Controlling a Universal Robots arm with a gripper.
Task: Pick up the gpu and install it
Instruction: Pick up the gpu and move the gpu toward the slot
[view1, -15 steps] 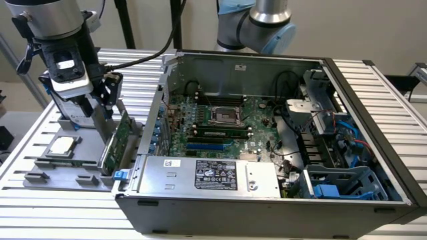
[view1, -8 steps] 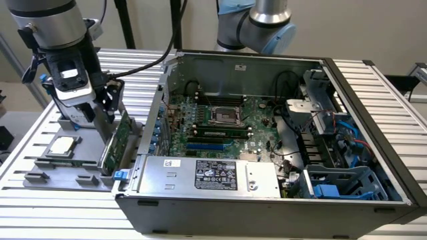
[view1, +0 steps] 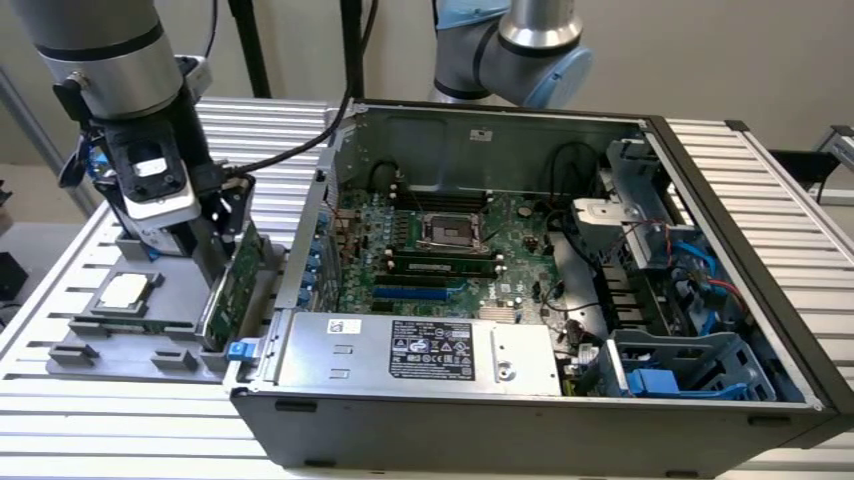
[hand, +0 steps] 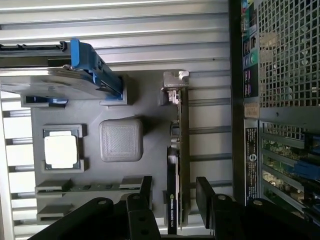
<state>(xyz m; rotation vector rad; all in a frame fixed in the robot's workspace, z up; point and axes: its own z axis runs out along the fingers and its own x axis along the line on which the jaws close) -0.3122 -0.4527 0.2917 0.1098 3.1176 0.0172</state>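
Working remotely, I see my arm's black fingers (hand: 146, 192) standing open astride the thin green-and-dark gpu card (hand: 178, 150), one on each flank, neither visibly gripping. The card stands on edge in a slotted grey plastic tray (hand: 150, 105), which also holds a silver square processor (hand: 60, 151), on the ribbed metal table (hand: 125, 30).

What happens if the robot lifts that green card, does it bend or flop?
Probably stays stiff: the gpu is a flat circuit board standing straight on edge in the gray holder. Likely light, being so thin. With the hand straddling its narrow edge, it looks easy to tip, and its bare parts seem fragile.
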